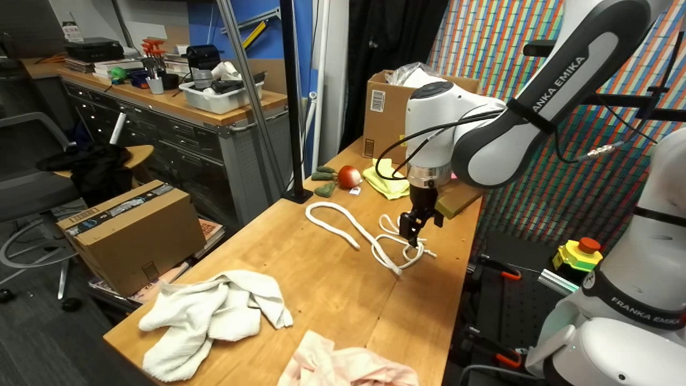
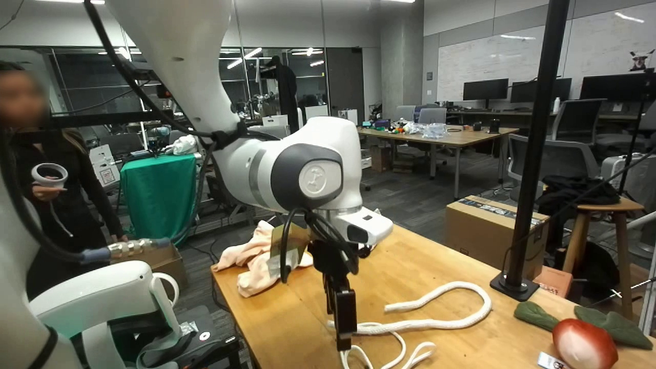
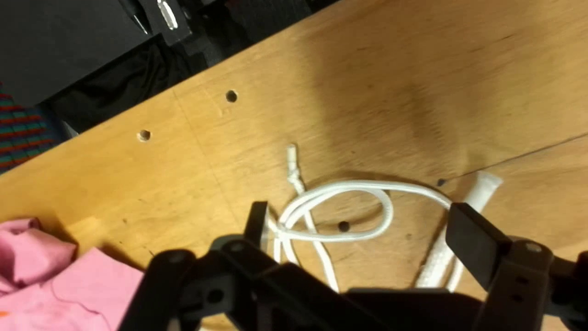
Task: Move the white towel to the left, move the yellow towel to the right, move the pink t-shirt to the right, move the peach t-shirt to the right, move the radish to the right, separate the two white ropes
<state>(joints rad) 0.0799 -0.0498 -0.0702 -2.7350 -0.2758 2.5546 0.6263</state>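
Observation:
My gripper stands open well above the table, over the two white ropes. The thin rope lies in loops between its fingers, with a knot near one end. Partly behind the right fingertip is the thick rope; the thin one crosses it there, over or under I cannot tell. In an exterior view the thick rope curves away from the tangle. The white towel and peach t-shirt lie at the near end. Farther back are the radish and yellow towel. The pink t-shirt shows at lower left.
A cardboard box stands at the far end of the table. A black post rises from the table's edge by the radish's green leaves. A person holding a controller stands behind the robot.

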